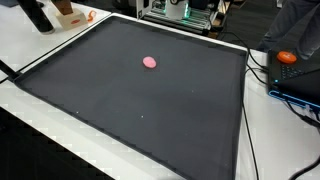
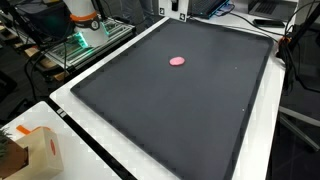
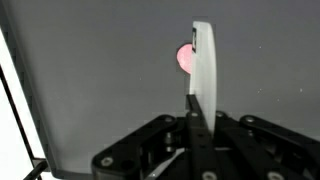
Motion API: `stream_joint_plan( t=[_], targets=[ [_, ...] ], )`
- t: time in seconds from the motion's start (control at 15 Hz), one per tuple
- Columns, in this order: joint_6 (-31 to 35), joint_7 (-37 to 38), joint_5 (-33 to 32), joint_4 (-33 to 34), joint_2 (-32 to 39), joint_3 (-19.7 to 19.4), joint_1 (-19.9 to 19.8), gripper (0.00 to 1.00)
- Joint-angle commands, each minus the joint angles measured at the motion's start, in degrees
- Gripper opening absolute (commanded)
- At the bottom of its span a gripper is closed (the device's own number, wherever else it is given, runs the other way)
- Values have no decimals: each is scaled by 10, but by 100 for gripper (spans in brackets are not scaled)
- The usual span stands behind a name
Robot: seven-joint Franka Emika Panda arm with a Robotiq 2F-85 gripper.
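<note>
Small flat pink round disc (image 1: pixel 150 62) lies alone on the big dark grey mat (image 1: pixel 130 110) over a white table (image 1: pixel 280 130), well in from the mat's edges in both exterior views. Wrist view: black gripper (image 3: pixel 202 35) hangs above the mat, clenched, w/ a long white strip held btwn its fingers. Disc sits just behind the tip, partly hidden.

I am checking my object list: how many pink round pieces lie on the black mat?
1. The pink round piece lies alone on the black mat, away from its edges; in the wrist view a white strip half hides it. No other seems hidden.
</note>
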Motion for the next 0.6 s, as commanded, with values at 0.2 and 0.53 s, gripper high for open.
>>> stream_joint_plan(
  t=[0.2, 0.53],
  targets=[
    [-107, 47, -69, 152, 156, -5, 53, 1],
    [-174, 46, -103, 236, 250, -15, 98, 1]
  ],
)
